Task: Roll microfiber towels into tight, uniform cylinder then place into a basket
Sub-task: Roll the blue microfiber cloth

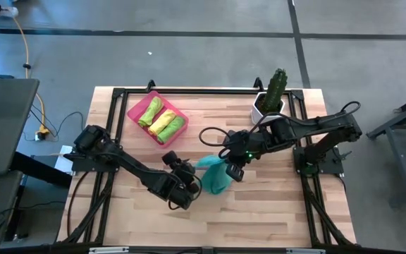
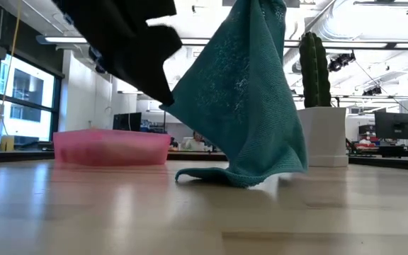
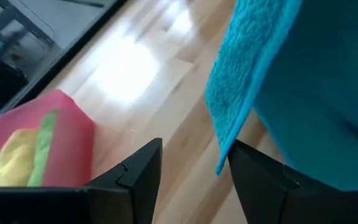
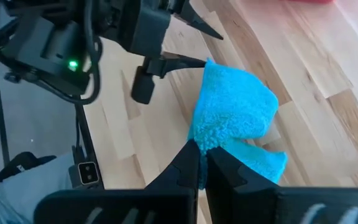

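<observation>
The right tool (image 4: 202, 163) pinches the teal towel (image 1: 216, 176) by its top, so it hangs down to the table (image 1: 273, 204). The left tool (image 3: 191, 171), fingers spread, sits just beside the hanging edge and is nearer to it.

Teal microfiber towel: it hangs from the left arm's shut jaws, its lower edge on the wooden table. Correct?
Not quite. The right gripper holds the teal microfiber towel, as the high and right wrist views show; its lower edge does rest on the wooden table.

A lab or office: monitors (image 2: 395, 127), ceiling strip lights (image 2: 83, 39), concrete floor (image 1: 189, 56).
</observation>
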Available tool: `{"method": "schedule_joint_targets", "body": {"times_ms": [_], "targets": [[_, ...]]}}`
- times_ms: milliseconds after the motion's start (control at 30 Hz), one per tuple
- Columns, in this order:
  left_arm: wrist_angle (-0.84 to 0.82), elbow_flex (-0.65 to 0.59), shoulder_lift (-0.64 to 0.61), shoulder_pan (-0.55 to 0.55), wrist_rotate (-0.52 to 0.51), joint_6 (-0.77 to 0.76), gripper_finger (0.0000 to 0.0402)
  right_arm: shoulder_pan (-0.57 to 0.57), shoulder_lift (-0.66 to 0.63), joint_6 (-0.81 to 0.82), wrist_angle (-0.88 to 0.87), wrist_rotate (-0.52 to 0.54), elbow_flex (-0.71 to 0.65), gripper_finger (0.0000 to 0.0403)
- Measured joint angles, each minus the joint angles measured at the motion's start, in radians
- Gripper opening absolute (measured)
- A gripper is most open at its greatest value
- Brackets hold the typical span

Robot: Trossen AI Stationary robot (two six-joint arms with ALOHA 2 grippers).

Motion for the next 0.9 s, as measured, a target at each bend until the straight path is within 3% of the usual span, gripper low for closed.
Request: {"method": "schedule_joint_targets", "body": {"times_ms": [167, 367, 600, 700, 900], "targets": [[0.038, -0.012, 0.000, 0.002, -0.050, 0.010, 0.0172, 0.000, 0.000, 0.000, 0.015, 0.000, 0.000, 0.0002], [0.162, -0.012, 0.000, 0.003, -0.101, 0.132, 0.0172, -0.002, 0.000, -0.008, 0.023, 0.000, 0.000, 0.0002], [0.233, -0.012, 0.000, 0.032, -0.092, 0.199, 0.0165, -0.002, 0.000, -0.008, 0.032, 0.000, 0.000, 0.0002], [0.234, -0.012, 0.000, 0.051, -0.034, 0.196, 0.0132, -0.002, 0.000, -0.026, 0.032, 0.000, 0.000, 0.0002], [0.233, -0.012, -0.001, 0.047, 0.047, 0.210, 0.0013, 0.002, 0.000, -0.109, 0.032, 0.001, 0.000, 0.0002]]}}
